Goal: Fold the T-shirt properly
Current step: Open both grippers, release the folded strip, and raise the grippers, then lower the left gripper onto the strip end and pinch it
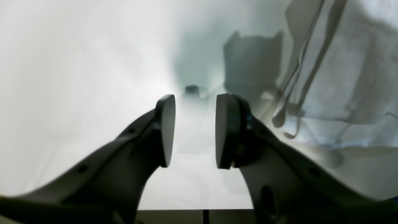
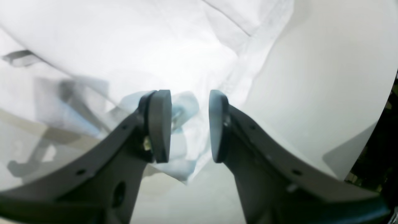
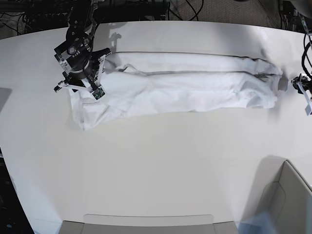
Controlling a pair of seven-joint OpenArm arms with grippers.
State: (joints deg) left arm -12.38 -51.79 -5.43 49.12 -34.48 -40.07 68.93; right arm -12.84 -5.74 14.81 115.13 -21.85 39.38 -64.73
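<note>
The white T-shirt [image 3: 185, 83] lies folded into a long strip across the far part of the white table [image 3: 156, 170]. My right gripper [image 3: 80, 87] hangs over the strip's left end. In the right wrist view, the right gripper [image 2: 189, 96] is open, with wrinkled T-shirt [image 2: 149, 46] cloth below and beyond its pads. My left gripper [image 3: 298, 82] sits just off the strip's right end. In the left wrist view, the left gripper [image 1: 195, 102] is open over bare tabletop with nothing between its pads, and the T-shirt [image 1: 348, 81] lies to its right.
A grey bin [image 3: 287, 200] stands at the near right corner. A flat grey tray [image 3: 146, 224] lies along the near edge. Cables and dark equipment [image 3: 146, 7] run behind the table's far edge.
</note>
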